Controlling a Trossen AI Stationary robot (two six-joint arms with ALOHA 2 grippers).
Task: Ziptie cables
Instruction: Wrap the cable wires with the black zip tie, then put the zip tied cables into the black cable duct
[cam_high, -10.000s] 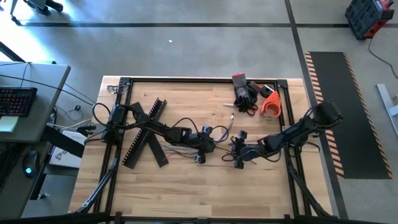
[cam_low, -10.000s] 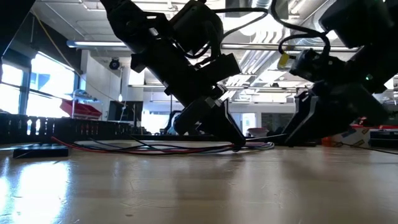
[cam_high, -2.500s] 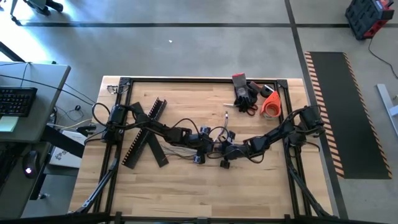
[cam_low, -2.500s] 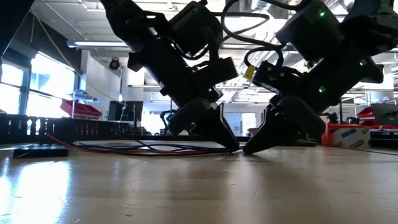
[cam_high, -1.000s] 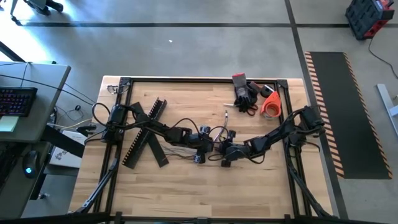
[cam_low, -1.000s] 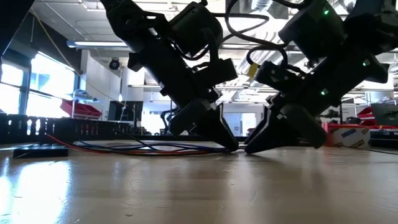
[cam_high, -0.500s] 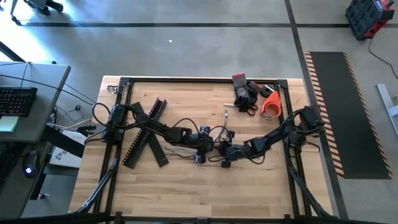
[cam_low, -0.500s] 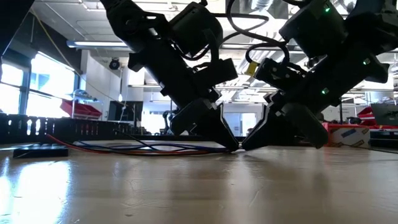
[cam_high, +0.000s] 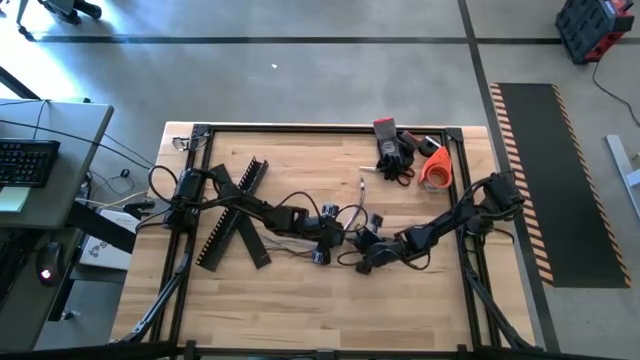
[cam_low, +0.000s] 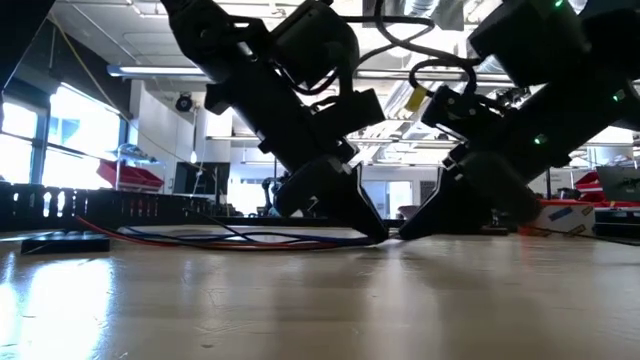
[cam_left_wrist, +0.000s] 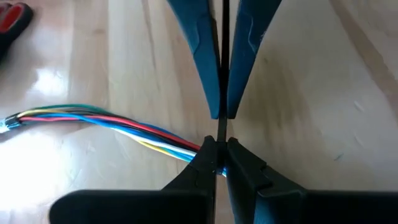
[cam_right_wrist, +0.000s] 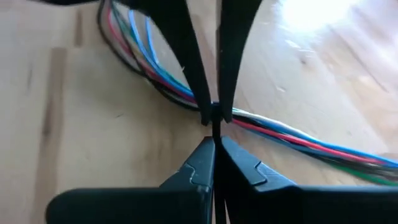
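Left end effector (cam_high: 340, 237) clamped on cables (cam_left_wrist: 112, 121) mid-desk; right end effector (cam_high: 362, 256) shut on them too, tip-to-tip at 4 o'clock. Cables trailing toward 9 o'clock, left arm nearer.

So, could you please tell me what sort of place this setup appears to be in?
Most likely a robotics lab or workshop: a wooden table on bare concrete floor, hazard-striped floor matting, a desk with a keyboard, and exposed ceiling ducts.

Bare wood near the table (cam_high: 300, 310) front; slotted black bars (cam_high: 232, 215) crowding the left.
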